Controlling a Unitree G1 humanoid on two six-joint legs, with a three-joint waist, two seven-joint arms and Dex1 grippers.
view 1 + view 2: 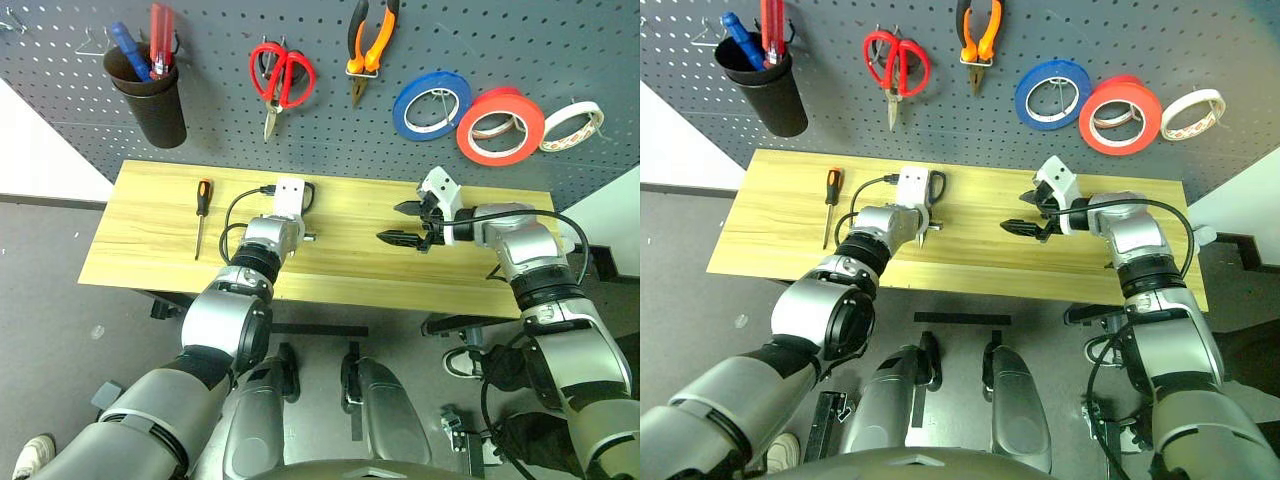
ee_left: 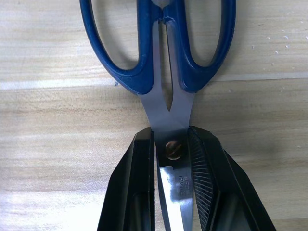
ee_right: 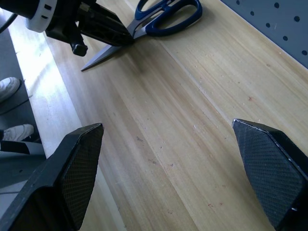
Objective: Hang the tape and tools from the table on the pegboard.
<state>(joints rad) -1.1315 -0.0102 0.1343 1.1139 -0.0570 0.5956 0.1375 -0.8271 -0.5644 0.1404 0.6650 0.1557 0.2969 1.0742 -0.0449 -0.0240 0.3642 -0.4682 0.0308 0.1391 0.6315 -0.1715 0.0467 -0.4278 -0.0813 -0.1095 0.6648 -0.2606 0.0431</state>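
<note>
The left gripper (image 2: 173, 192) is clamping the steel blades of the navy-handled scissors (image 2: 163, 62), lying flat on the light wooden table (image 2: 57, 144). The right gripper (image 1: 407, 222) is hovering with fingers spread wide.

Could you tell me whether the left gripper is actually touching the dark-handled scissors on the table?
Touching. The left wrist view shows the left gripper shut on the scissors, both fingers pressed against the blades at the pivot screw.
</note>
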